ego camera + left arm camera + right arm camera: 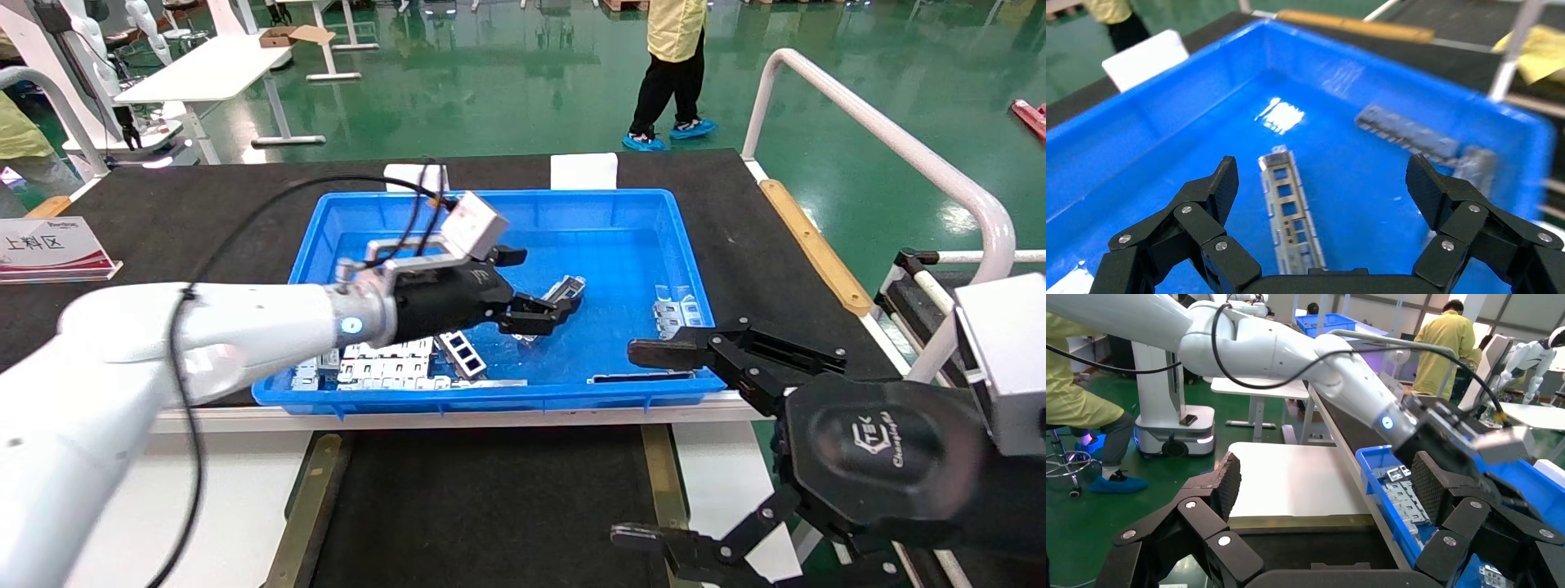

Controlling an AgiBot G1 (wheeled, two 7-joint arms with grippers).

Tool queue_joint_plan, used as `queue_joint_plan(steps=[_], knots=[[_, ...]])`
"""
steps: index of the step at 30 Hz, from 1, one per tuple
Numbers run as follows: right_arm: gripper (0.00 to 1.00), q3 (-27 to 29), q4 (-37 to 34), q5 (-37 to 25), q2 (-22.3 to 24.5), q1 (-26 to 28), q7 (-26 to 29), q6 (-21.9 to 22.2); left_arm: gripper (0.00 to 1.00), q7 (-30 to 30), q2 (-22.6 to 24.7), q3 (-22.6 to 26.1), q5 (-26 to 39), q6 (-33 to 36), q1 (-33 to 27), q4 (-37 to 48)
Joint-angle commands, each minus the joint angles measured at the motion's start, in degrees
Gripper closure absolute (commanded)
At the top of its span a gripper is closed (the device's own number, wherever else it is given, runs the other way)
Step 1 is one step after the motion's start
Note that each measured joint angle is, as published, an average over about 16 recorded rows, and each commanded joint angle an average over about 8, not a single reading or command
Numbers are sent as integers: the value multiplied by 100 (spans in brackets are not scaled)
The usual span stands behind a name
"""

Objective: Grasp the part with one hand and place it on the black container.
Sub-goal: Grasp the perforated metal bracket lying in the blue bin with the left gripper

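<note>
Your blue crate (690, 269) is holding a heap of pale perforated plates (384, 369) in its near-left corner and loose metal pieces elsewhere. The part (1291, 211), a slim silver-grey bracket with rectangular cutouts, is lying flat on the glossy crate floor. Your left tool (1321, 184) is hovering over it, fingers spread apart. The matte black container (490, 506), brass-edged, is sitting nearer on the desk (237, 498). Your right tool (641, 445) is waiting beside it, fingers wide.
</note>
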Motion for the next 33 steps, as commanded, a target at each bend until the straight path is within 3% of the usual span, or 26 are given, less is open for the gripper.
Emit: queue_joint_plan(steps=[1, 9, 11, 17, 18, 33], knots=[[0, 0, 0, 0, 0, 0, 0, 0, 0, 203, 214, 28, 88, -222, -97, 381], [1, -1, 0, 1, 0, 0, -1, 0, 0, 301, 352, 419, -35, -692, -83, 654], [21, -1, 0, 1, 1, 0, -1, 1, 18, 235, 359, 557, -92, -796, -46, 616], [95, -2, 0, 1, 1, 0, -1, 1, 93, -10, 362, 1005, -284, -1053, 27, 448], [100, -2, 0, 1, 1, 1, -1, 1, 99, -48, 361, 1080, -318, -1095, 33, 418], [100, -4, 0, 2, 1, 1, -2, 1, 100, -423, 346, 2091, -763, -1584, 88, 185]])
